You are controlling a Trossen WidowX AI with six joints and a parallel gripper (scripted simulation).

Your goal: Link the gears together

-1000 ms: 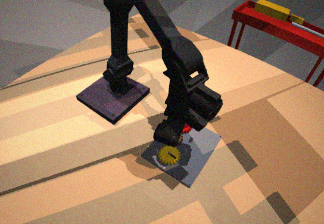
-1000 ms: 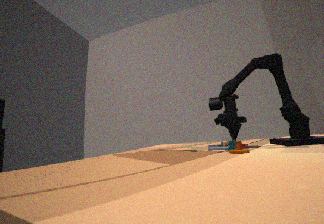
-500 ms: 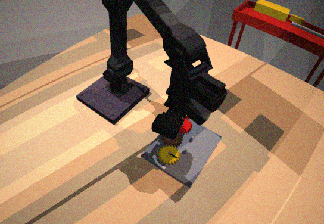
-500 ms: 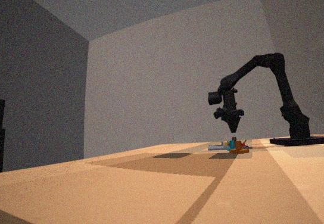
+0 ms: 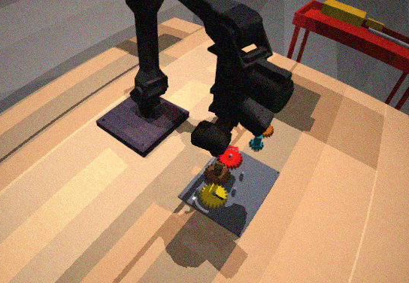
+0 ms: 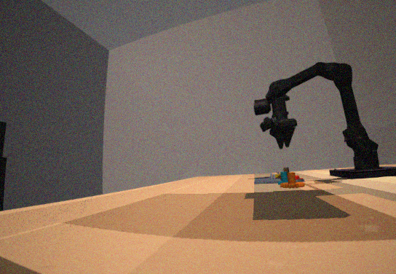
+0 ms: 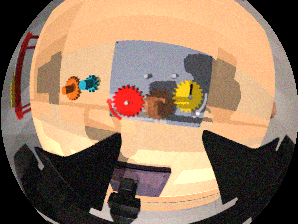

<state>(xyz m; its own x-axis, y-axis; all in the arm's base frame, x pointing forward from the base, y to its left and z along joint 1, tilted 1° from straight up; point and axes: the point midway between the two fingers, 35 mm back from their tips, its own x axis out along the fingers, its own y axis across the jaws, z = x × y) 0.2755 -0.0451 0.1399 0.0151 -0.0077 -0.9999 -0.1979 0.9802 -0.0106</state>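
The red gear [image 5: 230, 159] [image 7: 131, 102] and the yellow gear [image 5: 208, 199] [image 7: 184, 98] are on the grey board [image 5: 261, 181] [image 7: 131, 57]. A brown gear [image 5: 213, 176] [image 7: 159, 107] with an upright handle stands between them, its teeth at both rims; whether it is fully flat is hard to tell. Two empty pegs, one peg [image 5: 241, 175] [image 7: 148, 76] and another peg [image 5: 234, 191] [image 7: 174, 75], show beside this row. A teal gear [image 5: 256, 144] [image 7: 90, 83] and an orange gear [image 5: 268, 131] [image 7: 71, 88] stand on the table. My gripper [image 6: 284, 147] [image 7: 162, 136] is open and empty, above the brown gear's handle.
The arm's dark base plate [image 5: 122, 129] [image 7: 157, 182] is on the table behind the board, on the arm's side. A red stand [image 5: 340, 41] with yellow blocks is beyond the table. The teal and orange gears are close together just off the red gear's end of the board.
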